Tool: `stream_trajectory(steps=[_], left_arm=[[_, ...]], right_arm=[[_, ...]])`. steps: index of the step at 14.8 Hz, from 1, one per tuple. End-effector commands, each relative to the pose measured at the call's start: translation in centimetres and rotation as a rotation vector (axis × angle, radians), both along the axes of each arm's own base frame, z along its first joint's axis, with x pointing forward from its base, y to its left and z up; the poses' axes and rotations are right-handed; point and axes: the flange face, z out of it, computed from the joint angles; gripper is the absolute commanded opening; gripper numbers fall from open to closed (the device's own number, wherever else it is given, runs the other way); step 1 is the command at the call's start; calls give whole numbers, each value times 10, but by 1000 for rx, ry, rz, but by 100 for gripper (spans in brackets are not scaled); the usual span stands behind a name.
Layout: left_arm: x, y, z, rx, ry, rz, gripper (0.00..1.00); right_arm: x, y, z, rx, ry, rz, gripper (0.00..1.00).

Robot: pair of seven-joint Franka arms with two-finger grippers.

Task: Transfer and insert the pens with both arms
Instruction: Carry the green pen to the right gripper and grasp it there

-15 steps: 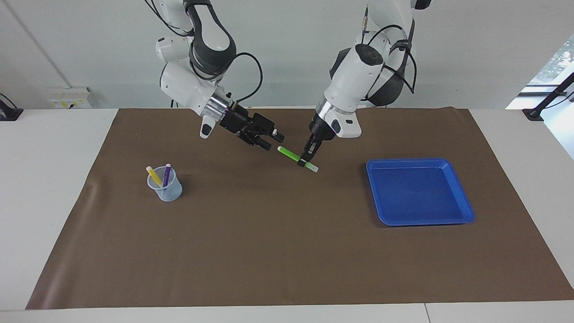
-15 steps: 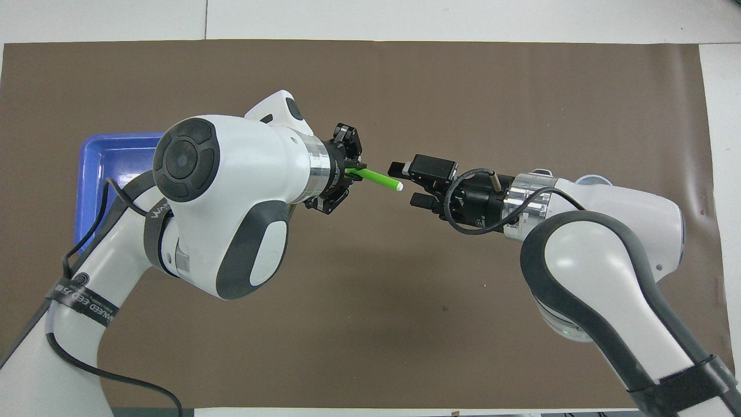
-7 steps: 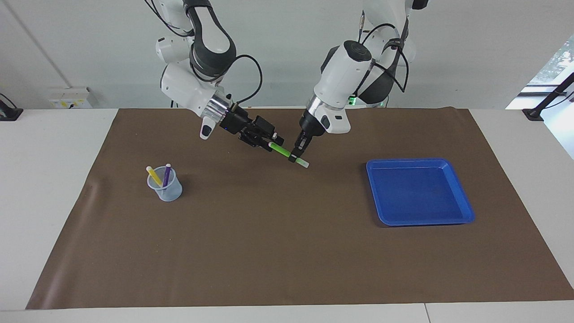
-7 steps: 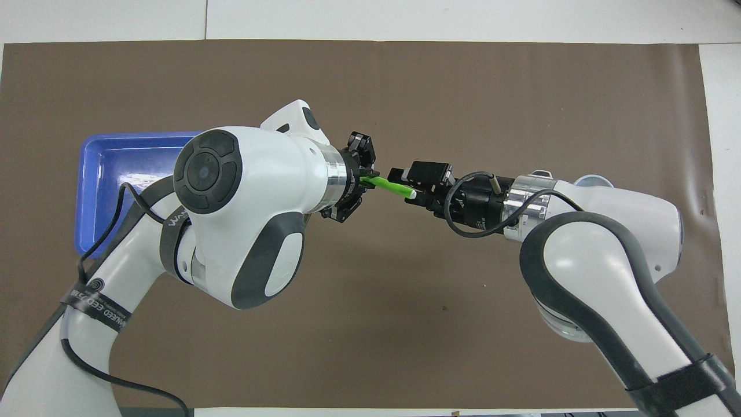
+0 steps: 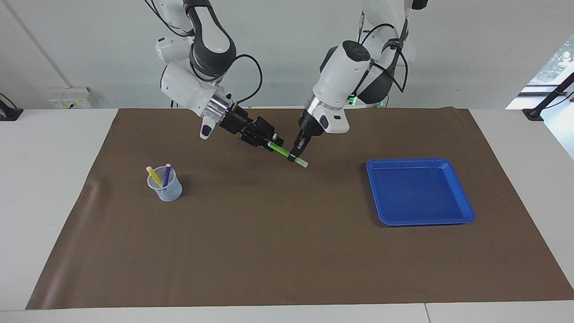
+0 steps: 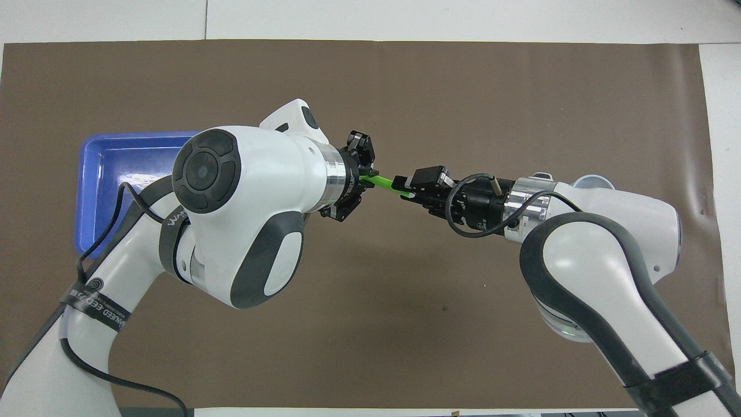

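Green pen is hanging in the air over the middle of the brown mat, pinched at only one end. The left gripper is still clamping it near the pale cap, and the right gripper, wide a second ago, is now closing tight on the other end. The handover is therefore half made; letting go looks like the left's next move. Yellow and purple pens are already standing in the cup toward the right arm's end.
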Motion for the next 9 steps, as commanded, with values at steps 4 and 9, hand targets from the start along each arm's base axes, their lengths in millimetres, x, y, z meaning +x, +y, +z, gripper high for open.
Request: stream_trajectory(steps=[4,9], left_arm=[[-2,-3,-7,-6,7,-8,0],[17,27,-6,43,-69,-143,100]], right_arm=[[-3,1,9,20,-29,2,0],[1,-5,11,-1,-73,36,0]])
